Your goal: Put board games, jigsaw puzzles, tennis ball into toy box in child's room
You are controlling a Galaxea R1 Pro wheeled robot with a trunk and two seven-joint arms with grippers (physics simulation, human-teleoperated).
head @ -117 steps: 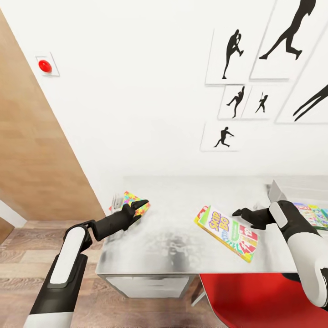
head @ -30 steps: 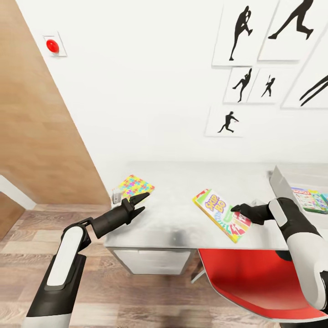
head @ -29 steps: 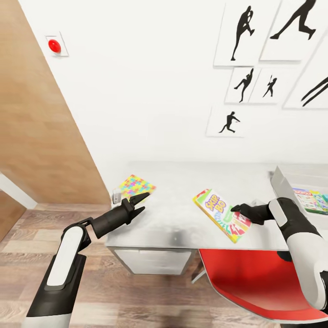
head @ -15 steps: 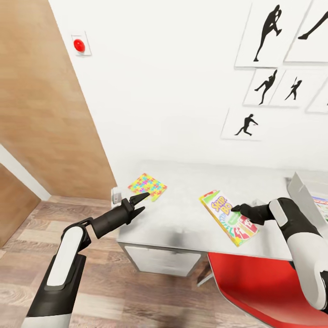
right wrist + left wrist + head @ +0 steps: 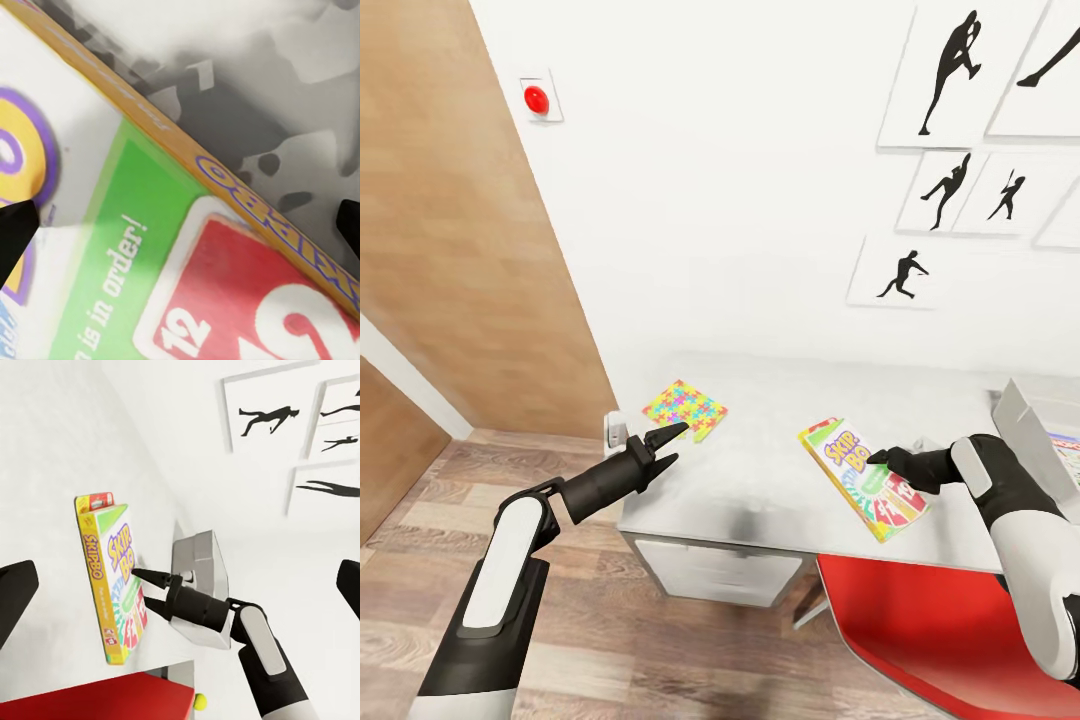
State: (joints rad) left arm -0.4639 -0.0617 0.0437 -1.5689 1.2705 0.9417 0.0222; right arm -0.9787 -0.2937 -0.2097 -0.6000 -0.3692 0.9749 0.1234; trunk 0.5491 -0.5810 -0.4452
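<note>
SKIP BO game is lying flat on the grey surface. Right fingers are hovering spread just above it. Jigsaw puzzle is lying near the surface's left end; left fingers are parted beside it, apart.

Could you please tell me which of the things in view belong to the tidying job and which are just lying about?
Job:
SKIP BO board game, flat on the table
jigsaw puzzle, near the table's corner
toy box, at the right edge

Lying about:
red chair
silhouette pictures
red wall button
</note>
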